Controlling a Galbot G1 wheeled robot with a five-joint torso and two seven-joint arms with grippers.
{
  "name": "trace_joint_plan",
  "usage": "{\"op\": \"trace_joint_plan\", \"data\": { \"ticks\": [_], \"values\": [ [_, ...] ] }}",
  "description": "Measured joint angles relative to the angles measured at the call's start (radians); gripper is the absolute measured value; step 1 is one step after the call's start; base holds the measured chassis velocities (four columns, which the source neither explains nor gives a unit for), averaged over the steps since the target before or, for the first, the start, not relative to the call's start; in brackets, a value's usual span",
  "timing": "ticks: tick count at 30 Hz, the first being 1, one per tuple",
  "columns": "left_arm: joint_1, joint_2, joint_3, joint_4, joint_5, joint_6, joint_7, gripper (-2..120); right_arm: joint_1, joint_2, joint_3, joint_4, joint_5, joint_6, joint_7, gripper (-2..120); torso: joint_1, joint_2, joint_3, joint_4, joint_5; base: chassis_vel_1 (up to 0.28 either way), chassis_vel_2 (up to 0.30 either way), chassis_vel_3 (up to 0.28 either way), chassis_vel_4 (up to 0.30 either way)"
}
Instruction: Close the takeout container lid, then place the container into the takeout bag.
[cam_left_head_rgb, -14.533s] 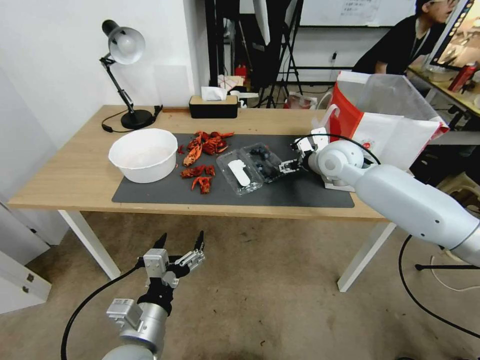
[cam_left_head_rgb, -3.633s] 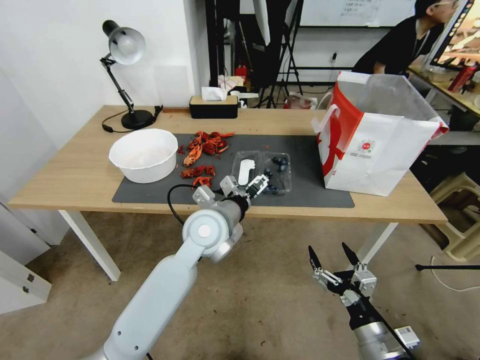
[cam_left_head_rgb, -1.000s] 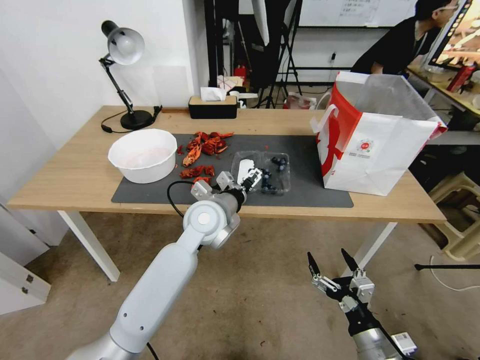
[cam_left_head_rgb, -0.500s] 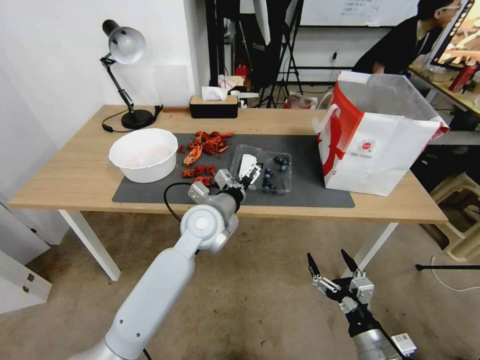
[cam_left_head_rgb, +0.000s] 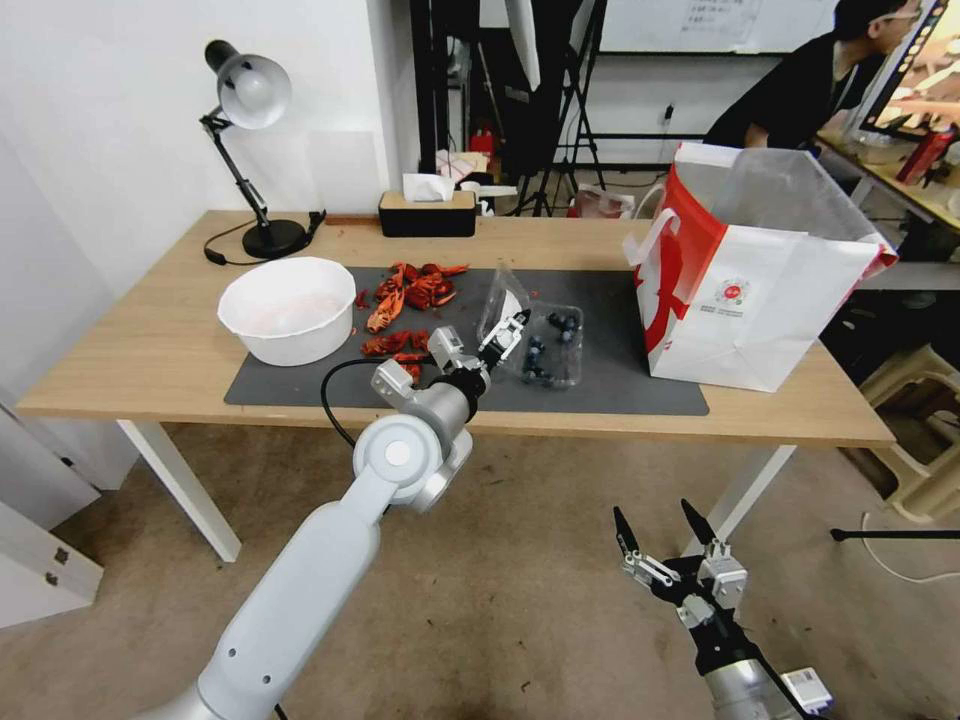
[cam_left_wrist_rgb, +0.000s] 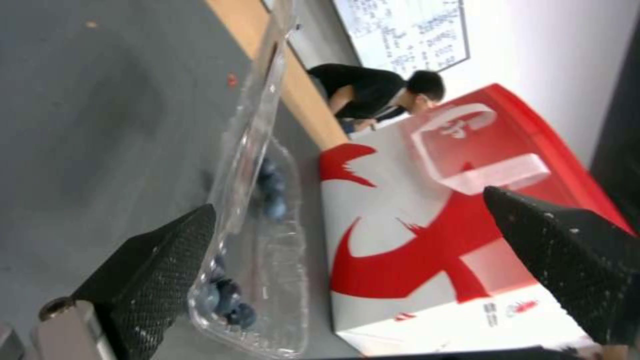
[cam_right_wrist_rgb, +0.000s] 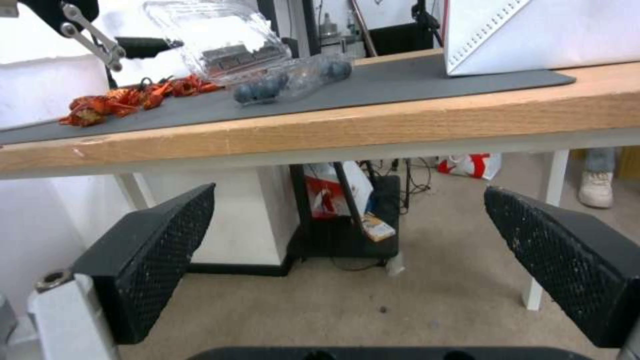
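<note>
A wooden table (cam_left_head_rgb: 150, 350) is seen from above, with a dark mat (cam_left_head_rgb: 620, 390) laid along its middle. On the mat lies the takeout container (cam_left_head_rgb: 550, 350), a small clear clamshell with dark blueberries in its tray. Just to its right, near but apart, stands the takeout bag (cam_left_head_rgb: 780, 300), white with red sides, its top open.

The lid (cam_left_head_rgb: 500, 300) is raised on its hinge, standing roughly upright above the left edge of the tray, its white sticker visible. The left gripper (cam_left_head_rgb: 505, 335) is reached over the table's front edge and is placed at the lid. In the left wrist view its two black fingers (cam_left_wrist_rgb: 153, 270) are spread wide, one lying against the outer face of the lid (cam_left_wrist_rgb: 257, 100), so the lid is being pushed rather than pinched. The right gripper (cam_left_head_rgb: 665, 535) hangs low in front of the table, below the tabletop, with its fingers apart and nothing held.

The first step, closing the lid, is judged to be in hand and about half done. The next move is judged to call for the lid to be swung on over the blueberries and pressed down until it seats on the tray, without the light container being slid toward the bag. The placing in the bag is not yet begun.

Left of the container, red crayfish shells (cam_left_head_rgb: 405, 300) and a white bowl (cam_left_head_rgb: 285, 310) are seen.
</note>
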Motion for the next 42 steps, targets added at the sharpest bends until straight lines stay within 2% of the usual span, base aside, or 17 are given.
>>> {"op": "trace_joint_plan", "data": {
  "ticks": [6,7,21,29,42],
  "values": [
    [-0.001,0.016,0.004,0.002,0.015,0.029,0.109,100,0.000,-0.001,0.001,0.000,-0.001,0.001,0.000,100,0.000,0.000,0.000,0.0000,0.0000,0.000,0.000,0.000,0.000],
    [-0.001,0.016,0.004,0.002,0.015,0.029,0.109,100,0.000,-0.001,0.001,0.000,-0.001,0.001,0.000,100,0.000,0.000,0.000,0.0000,0.0000,0.000,0.000,0.000,0.000],
    [-0.062,0.070,0.062,0.045,0.026,0.091,0.313,100,-0.002,-0.002,0.005,0.000,-0.008,0.002,0.001,100,0.000,0.000,0.000,0.0000,0.0001,0.000,0.000,0.000,0.000],
    [-0.112,0.069,0.099,0.086,0.043,0.103,0.345,100,-0.006,-0.006,0.010,0.001,-0.009,0.003,0.002,100,0.000,0.000,0.000,0.0000,0.0000,0.000,0.000,0.000,0.000],
    [-0.187,0.046,0.170,0.156,0.060,0.115,0.354,100,-0.002,-0.011,0.013,-0.004,-0.008,0.004,0.004,100,0.000,0.000,0.000,0.0000,0.0002,0.000,0.000,0.000,0.000]
  ]
}}
